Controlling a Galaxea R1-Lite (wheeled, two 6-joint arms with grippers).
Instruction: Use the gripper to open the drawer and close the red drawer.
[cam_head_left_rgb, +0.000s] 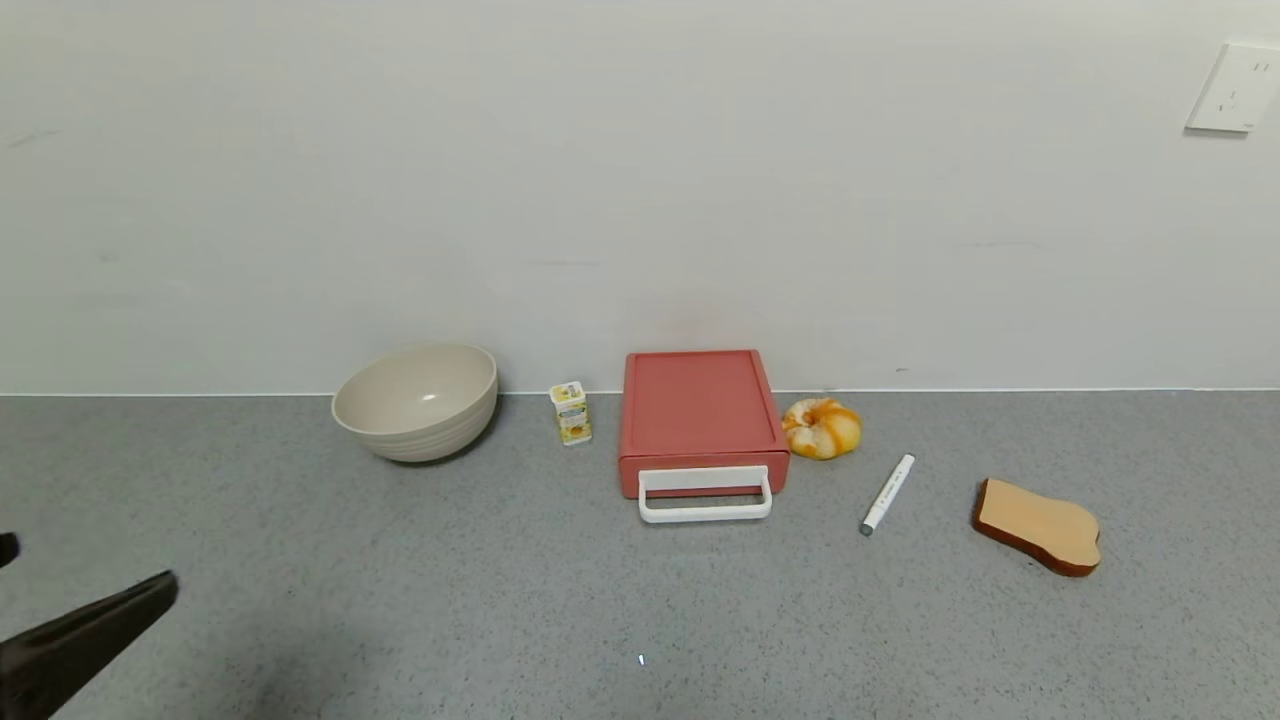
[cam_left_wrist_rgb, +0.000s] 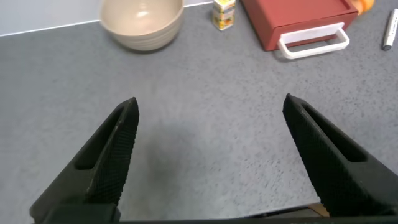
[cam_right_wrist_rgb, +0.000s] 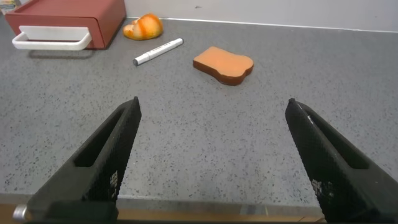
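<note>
both grippers spread wide, red drawer shut against the wall

the left gripper hovers fairly high over the grey counter at the near left, its 2 black fingers spread wide with nothing between them. in the head view one dark finger of it and the tip of the other show, at the lower left corner, well apart from everything on the counter. the right gripper does not show in the head view; its own camera shows its 2 fingers also spread wide and empty above bare counter on the right side.

out from the left gripper, the beige bowl stands near the wall, and a small yellow carton stands upright between the bowl and the drawer. the drawer is a low salmon-red box set back against the wall near the middle of the counter. its tray looks pushed in, flush with the box front, and its white loop handle sticks out toward the robot.

just beside the drawer on the right lies an orange and white bun, touching or nearly touching its side. farther right a white marker lies at a slant, and beyond it a slice of toast lies flat, well apart from the drawer. a white wall socket sits high on the wall at the far right.
</note>
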